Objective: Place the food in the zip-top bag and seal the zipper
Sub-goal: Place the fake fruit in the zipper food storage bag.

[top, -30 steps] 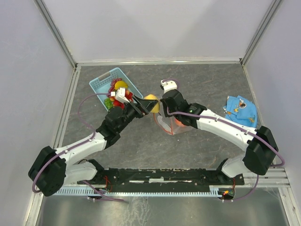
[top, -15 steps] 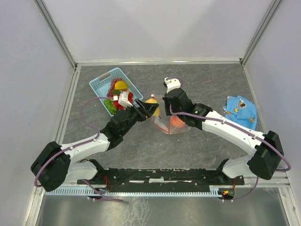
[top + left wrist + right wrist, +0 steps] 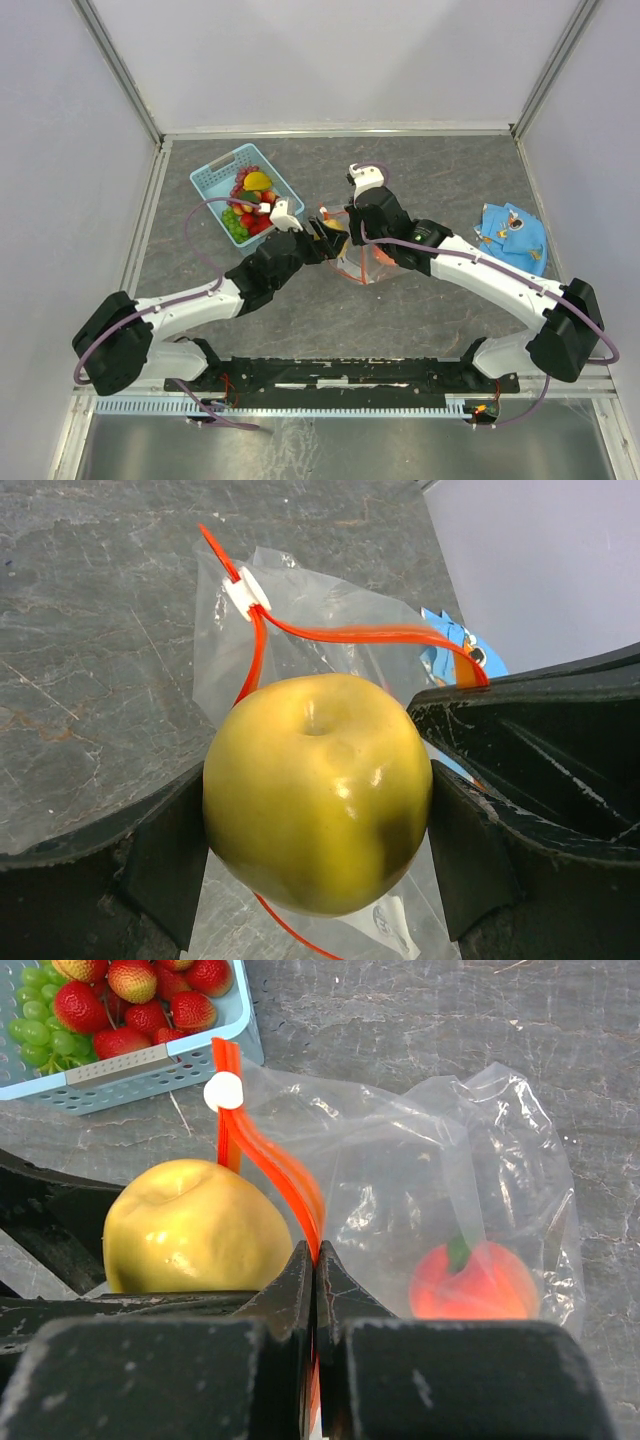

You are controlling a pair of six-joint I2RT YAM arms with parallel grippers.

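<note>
My left gripper (image 3: 318,825) is shut on a yellow toy fruit (image 3: 318,790), part of the food, right at the mouth of the zip-top bag (image 3: 330,605). The red-orange zipper (image 3: 340,635) curves behind the fruit, its white slider (image 3: 247,588) at the left end. My right gripper (image 3: 316,1260) is shut on the zipper (image 3: 270,1165) and holds the mouth up. An orange peach (image 3: 472,1280) lies inside the bag (image 3: 420,1160). From above, both grippers meet at the bag (image 3: 372,265), left gripper (image 3: 328,240) beside right gripper (image 3: 350,235).
A light blue basket (image 3: 215,175) at the back left holds strawberries (image 3: 120,1005), green grapes (image 3: 35,1020) and another yellow fruit (image 3: 258,181). A blue cloth-like object (image 3: 512,232) lies at the right. The grey table (image 3: 430,170) is walled on three sides.
My left gripper has lowered the yellow fruit at the bag's mouth. The right gripper shifted slightly and kept its hold on the zipper.
</note>
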